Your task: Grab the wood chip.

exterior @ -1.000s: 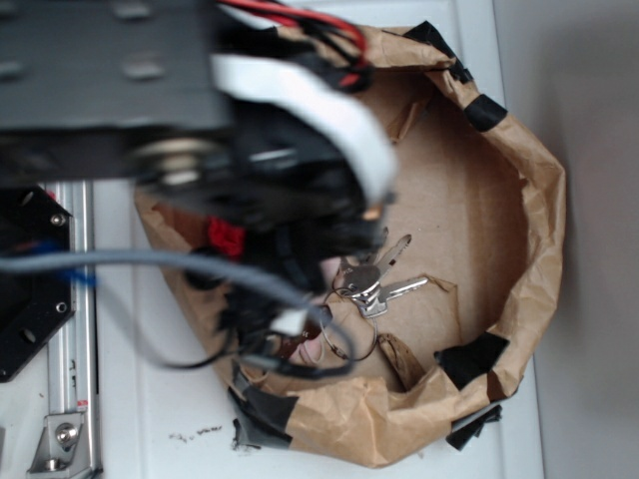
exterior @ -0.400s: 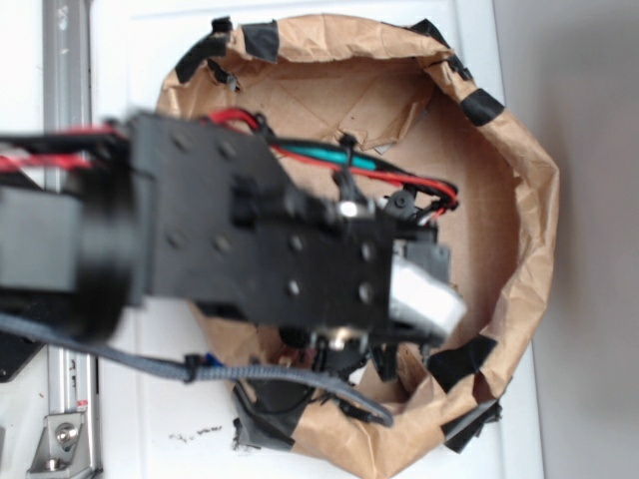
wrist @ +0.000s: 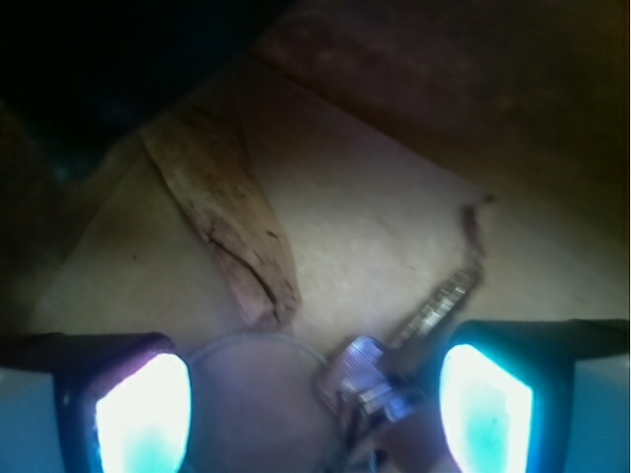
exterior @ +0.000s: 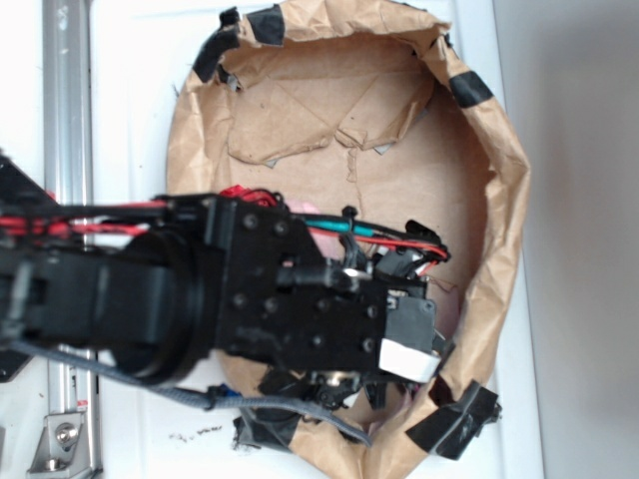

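Observation:
In the wrist view the wood chip (wrist: 237, 232) is a tan-brown oblong sliver with darker edges. It lies flat on the paper floor, ahead of the jaws and left of centre. My gripper (wrist: 315, 404) is open, with its lit pads (wrist: 143, 409) far apart. The chip's near tip ends just beyond the gap between the pads. Between the pads lie a wire key ring (wrist: 258, 342) and silver keys (wrist: 370, 379). In the exterior view my arm (exterior: 300, 309) hides the gripper, chip and keys.
A kraft paper bowl (exterior: 504, 190) with black tape patches (exterior: 469, 90) surrounds the work area, and its wall rises close to the arm's right. A metal rail (exterior: 65, 100) runs along the left. One key blade (wrist: 441, 304) points away to the right.
In the exterior view the arm has swung from the top left down over the bowl's near right part, and it now covers the keys that showed a second ago.

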### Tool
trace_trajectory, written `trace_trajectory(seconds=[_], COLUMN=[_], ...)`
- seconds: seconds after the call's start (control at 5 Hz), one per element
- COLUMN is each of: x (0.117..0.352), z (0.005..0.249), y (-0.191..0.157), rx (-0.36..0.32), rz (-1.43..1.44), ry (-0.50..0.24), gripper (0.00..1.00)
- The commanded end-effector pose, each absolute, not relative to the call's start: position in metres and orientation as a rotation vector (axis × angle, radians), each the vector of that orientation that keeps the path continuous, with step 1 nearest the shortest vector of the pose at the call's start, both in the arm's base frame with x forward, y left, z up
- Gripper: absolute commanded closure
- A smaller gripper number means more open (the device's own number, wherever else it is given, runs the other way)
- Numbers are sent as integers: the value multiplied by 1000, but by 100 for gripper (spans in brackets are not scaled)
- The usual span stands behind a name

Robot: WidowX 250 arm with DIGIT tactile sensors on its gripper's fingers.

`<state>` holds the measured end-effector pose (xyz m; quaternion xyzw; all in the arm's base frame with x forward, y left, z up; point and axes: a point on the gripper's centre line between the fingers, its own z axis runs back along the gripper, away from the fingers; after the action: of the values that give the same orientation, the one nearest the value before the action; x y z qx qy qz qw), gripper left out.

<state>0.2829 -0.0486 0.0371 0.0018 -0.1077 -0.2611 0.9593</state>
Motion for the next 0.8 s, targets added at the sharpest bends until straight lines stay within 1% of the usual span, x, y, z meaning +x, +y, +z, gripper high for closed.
trace_trajectory(seconds=[0.0,0.2,0.4,0.6], x=[284,285,294,299], z=[29,21,5,-3], y=[-76,-82,-91,-89], rx=[-58,-44,-45,-43], rz=[-718,-777,-740,-721], ry=[-327,-353,-368,-357], gripper=[0,0,100,100])
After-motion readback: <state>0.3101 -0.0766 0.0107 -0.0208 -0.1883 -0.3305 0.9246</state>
